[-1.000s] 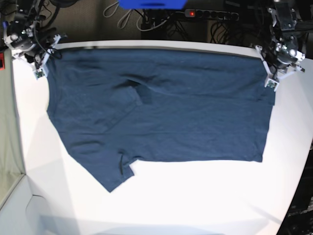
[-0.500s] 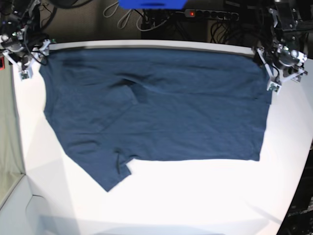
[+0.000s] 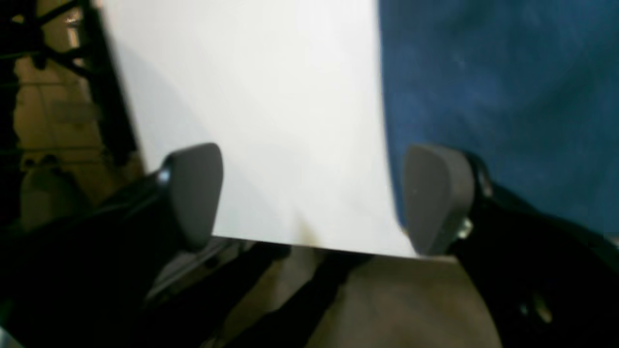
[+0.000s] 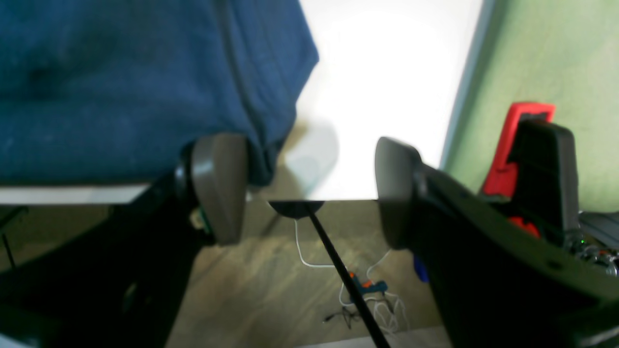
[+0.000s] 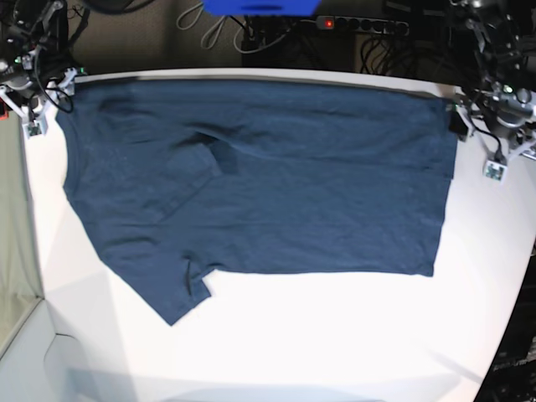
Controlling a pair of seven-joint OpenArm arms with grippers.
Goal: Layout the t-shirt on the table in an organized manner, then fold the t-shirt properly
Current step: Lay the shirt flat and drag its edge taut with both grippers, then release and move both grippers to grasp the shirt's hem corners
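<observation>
The dark navy t-shirt (image 5: 260, 184) lies spread flat across the far part of the white table (image 5: 335, 335). One short sleeve (image 5: 180, 293) points toward the near left. My left gripper (image 5: 481, 142) hangs open just off the shirt's right edge. In the left wrist view, my left gripper (image 3: 314, 198) spans bare table (image 3: 266, 96), and its right finger overlaps the t-shirt's (image 3: 508, 96) edge. My right gripper (image 5: 50, 105) is open at the far left corner. In the right wrist view, my right gripper (image 4: 307, 188) holds nothing, and the t-shirt's (image 4: 145, 87) corner lies by its left finger.
A power strip (image 5: 360, 25) with a red light, a blue object (image 5: 260, 7) and cables sit beyond the table's far edge. A green panel (image 4: 532, 48) and a red-and-black object (image 4: 527, 145) stand past the table's edge by my right gripper. The table's near edge is bare.
Both grippers have opened and let go of the shirt's far corners, then drawn outward. The shirt has slid a little toward the base view's left.
</observation>
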